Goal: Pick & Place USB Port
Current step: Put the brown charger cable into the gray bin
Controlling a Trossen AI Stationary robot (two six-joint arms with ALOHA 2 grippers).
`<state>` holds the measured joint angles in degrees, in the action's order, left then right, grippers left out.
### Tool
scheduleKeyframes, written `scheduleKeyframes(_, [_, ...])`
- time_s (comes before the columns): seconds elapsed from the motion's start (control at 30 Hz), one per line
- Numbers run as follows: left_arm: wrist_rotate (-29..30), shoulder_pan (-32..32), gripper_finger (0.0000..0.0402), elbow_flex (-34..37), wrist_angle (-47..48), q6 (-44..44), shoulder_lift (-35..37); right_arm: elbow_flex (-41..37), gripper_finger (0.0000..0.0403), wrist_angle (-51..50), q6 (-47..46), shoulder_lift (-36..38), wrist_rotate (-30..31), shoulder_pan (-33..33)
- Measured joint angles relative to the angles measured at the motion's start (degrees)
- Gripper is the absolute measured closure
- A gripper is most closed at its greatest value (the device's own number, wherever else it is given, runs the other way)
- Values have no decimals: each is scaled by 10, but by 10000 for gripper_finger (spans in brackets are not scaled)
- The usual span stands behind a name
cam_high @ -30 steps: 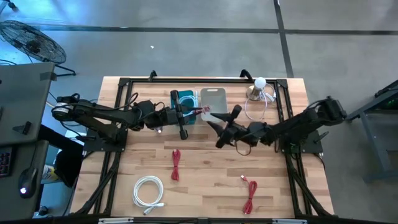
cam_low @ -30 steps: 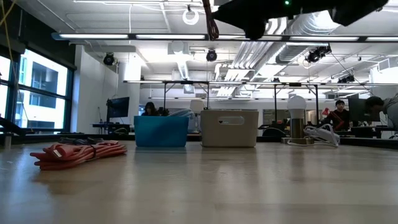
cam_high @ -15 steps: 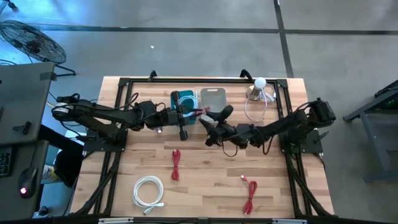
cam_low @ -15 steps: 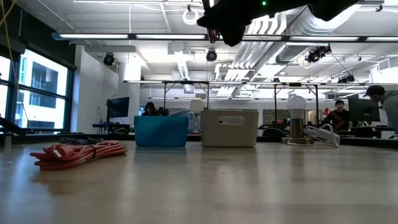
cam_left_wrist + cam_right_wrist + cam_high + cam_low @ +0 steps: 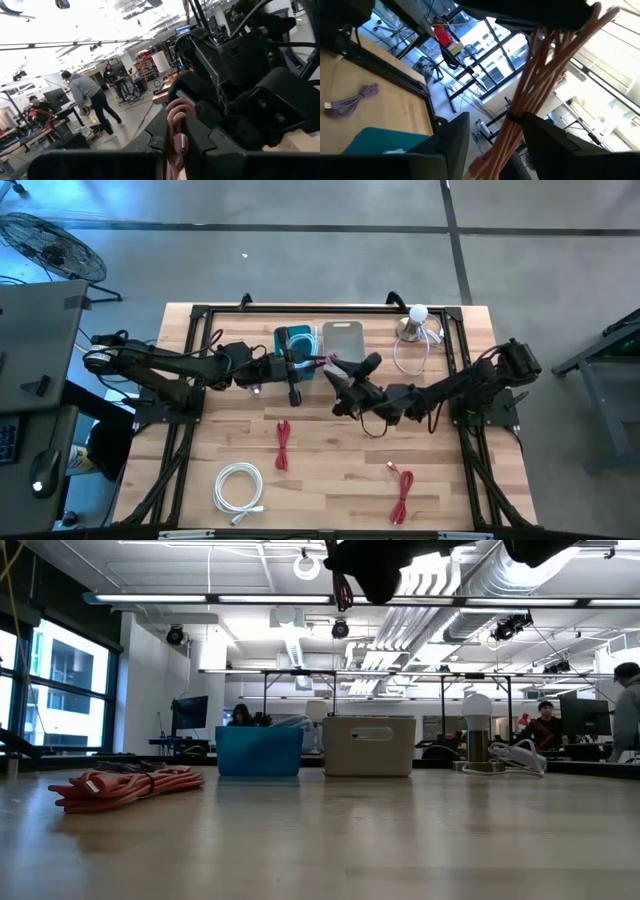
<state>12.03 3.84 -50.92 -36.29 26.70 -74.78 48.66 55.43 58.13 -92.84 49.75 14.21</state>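
Above the blue bin (image 5: 297, 340), left pincer (image 5: 318, 363) grips a red cable (image 5: 322, 361); right pincer (image 5: 338, 378) gapes, no writing legible.

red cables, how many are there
3: one red cable coiled mid-table, another near the front right, a third held up in the left hand. More may hide inside the bins.

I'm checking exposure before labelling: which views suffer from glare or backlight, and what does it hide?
Low view: bright ceiling lights leave the right gripper a dark silhouette, its fingers unreadable. Right wrist view: bright windows glare behind the bundled pink cable, though the cable stays readable. Left wrist view: ceiling washed out. High view: evenly lit.
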Motion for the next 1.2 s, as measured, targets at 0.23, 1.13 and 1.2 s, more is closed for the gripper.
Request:
scheduleKeyframes(0.23, [-8,0,378,0,0,0,0,0,228,2,0,0,-14,-27])
scheduleKeyframes(1.13, [-53,0,335,0,35,9,0,85,384,-192,-76,8,25,-31])
scheduleKeyframes(1.2, [-67,0,334,0,35,15,0,85,384,-199,-67,10,41,-22])
